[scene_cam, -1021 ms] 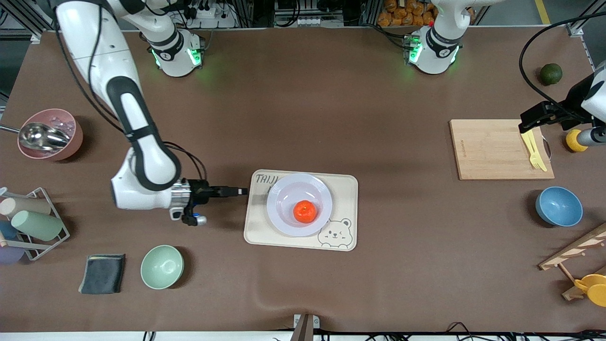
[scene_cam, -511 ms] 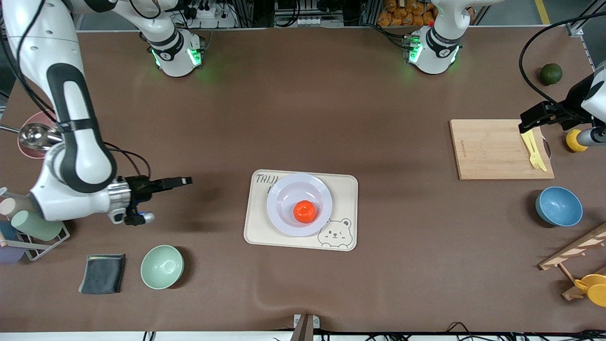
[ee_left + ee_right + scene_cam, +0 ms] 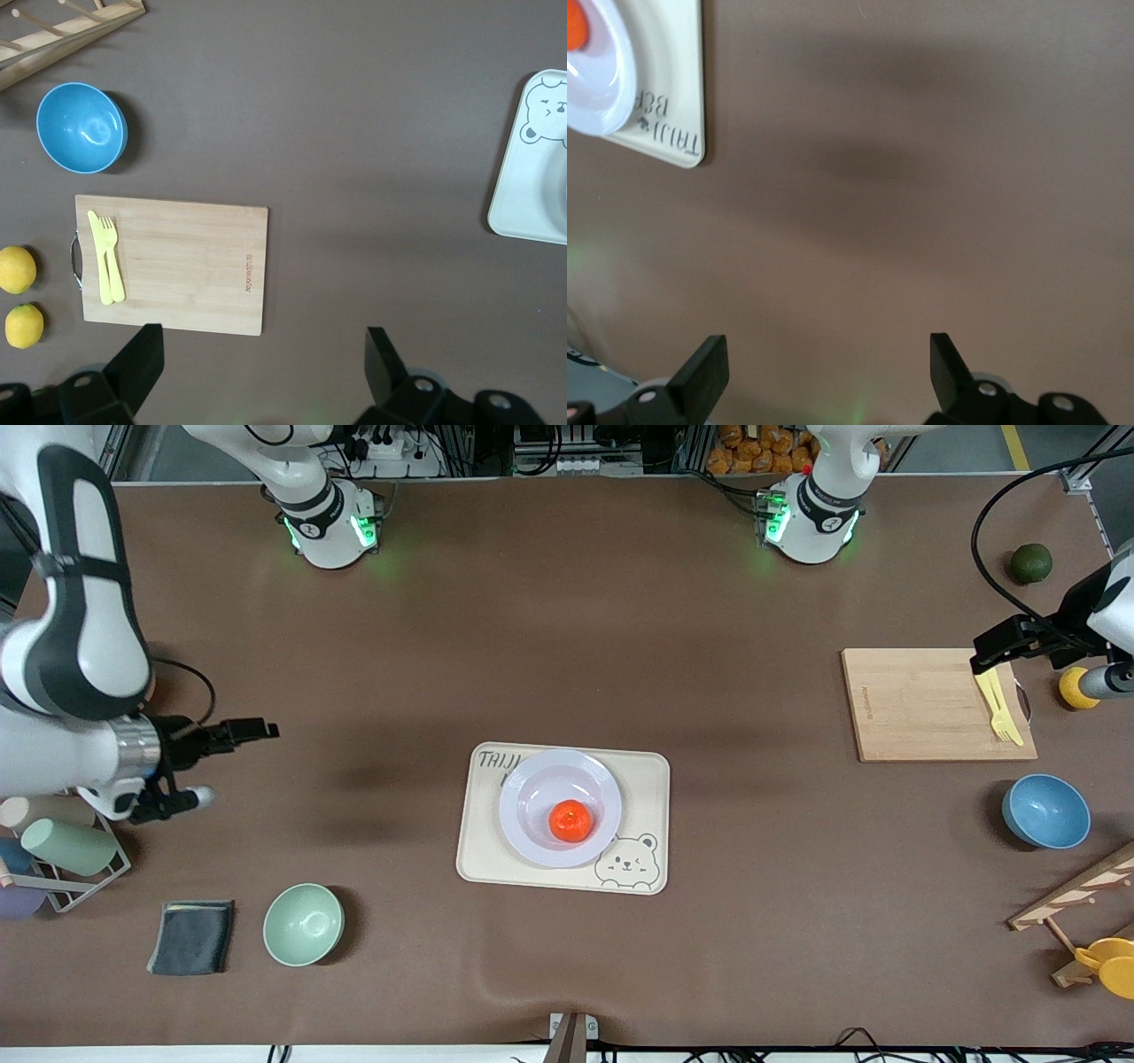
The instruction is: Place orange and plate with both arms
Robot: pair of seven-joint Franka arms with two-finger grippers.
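Observation:
The orange [image 3: 570,820] lies in the lavender-white plate [image 3: 532,784], and the plate sits on the cream bear tray [image 3: 647,779] in the middle of the table. A corner of the tray [image 3: 673,106], the plate [image 3: 607,80] and a sliver of the orange [image 3: 574,25] show in the right wrist view. My right gripper [image 3: 266,730] is open and empty, up over bare table toward the right arm's end, well apart from the tray. My left gripper [image 3: 983,654] is open and empty, up over the wooden cutting board's [image 3: 912,704] end. The left wrist view shows the tray's bear corner [image 3: 536,168].
A yellow fork [image 3: 999,707] lies on the board. A blue bowl [image 3: 1045,810], lemon [image 3: 1076,688], dark green fruit [image 3: 1030,563] and wooden rack [image 3: 1076,899] are at the left arm's end. A mint bowl [image 3: 303,924], grey cloth [image 3: 191,937] and cup rack [image 3: 62,841] are at the right arm's end.
My right gripper has drawn back from beside the tray toward the right arm's end of the table and has risen. The left arm, plate and orange have not moved.

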